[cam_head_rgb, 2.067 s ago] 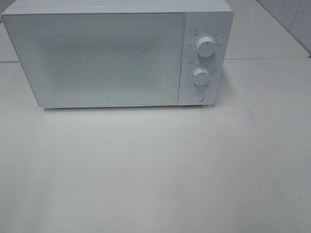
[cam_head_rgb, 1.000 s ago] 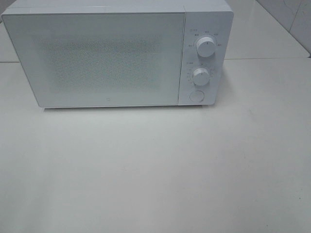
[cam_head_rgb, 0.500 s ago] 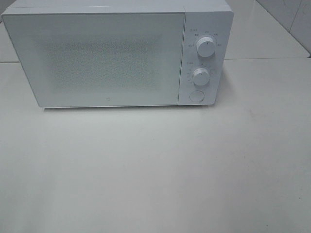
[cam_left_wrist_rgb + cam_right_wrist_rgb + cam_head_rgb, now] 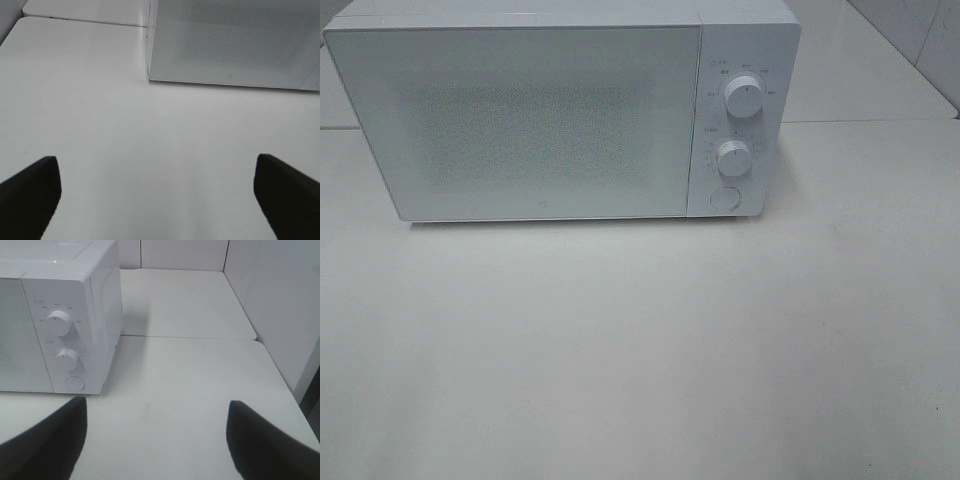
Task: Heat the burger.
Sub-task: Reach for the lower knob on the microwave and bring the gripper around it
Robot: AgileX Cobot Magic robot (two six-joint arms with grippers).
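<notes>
Here, one microwave (image 4: 540,120), two knobs (image 4: 744,99) (image 4: 733,157), one button (image 4: 723,197), left end effector (image 4: 156,165) parted, right end effector (image 4: 156,407) parted.

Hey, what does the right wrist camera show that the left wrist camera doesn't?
Only the right wrist: the microwave's upper knob, lower knob, round button, and a side wall. Only the left wrist: the door's broad dotted window and small logo. Both: the white microwave, the white table, open jaws with nothing between them, and no burger.
</notes>
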